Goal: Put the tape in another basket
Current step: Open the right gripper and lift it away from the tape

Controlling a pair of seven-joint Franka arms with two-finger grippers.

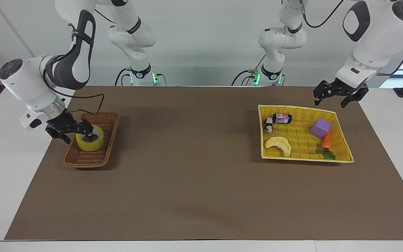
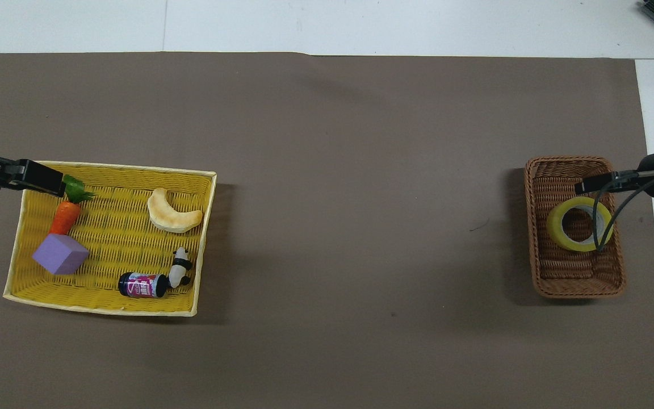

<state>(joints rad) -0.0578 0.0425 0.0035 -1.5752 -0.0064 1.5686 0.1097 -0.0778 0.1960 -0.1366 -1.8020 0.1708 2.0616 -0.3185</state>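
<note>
The tape (image 1: 83, 145) (image 2: 554, 228), a yellow roll, lies flat inside the dark brown wicker basket (image 1: 89, 163) (image 2: 575, 287) at the right arm's end of the table. My right gripper (image 1: 74, 133) hangs open just over the basket's outer rim, holding nothing. One of its fingers (image 2: 592, 183) reaches in over the basket beside the roll. My left gripper (image 1: 330, 103) waits open and empty in the air over the corner of the yellow tray (image 1: 306, 159) (image 2: 100, 307).
The yellow tray at the left arm's end holds a pale crescent toy (image 1: 278, 145), a purple block (image 1: 320, 127), a carrot (image 1: 326, 141), a small dark bottle (image 1: 282, 118) and a panda figure (image 1: 268, 124). A brown mat (image 1: 194, 168) covers the table between the two containers.
</note>
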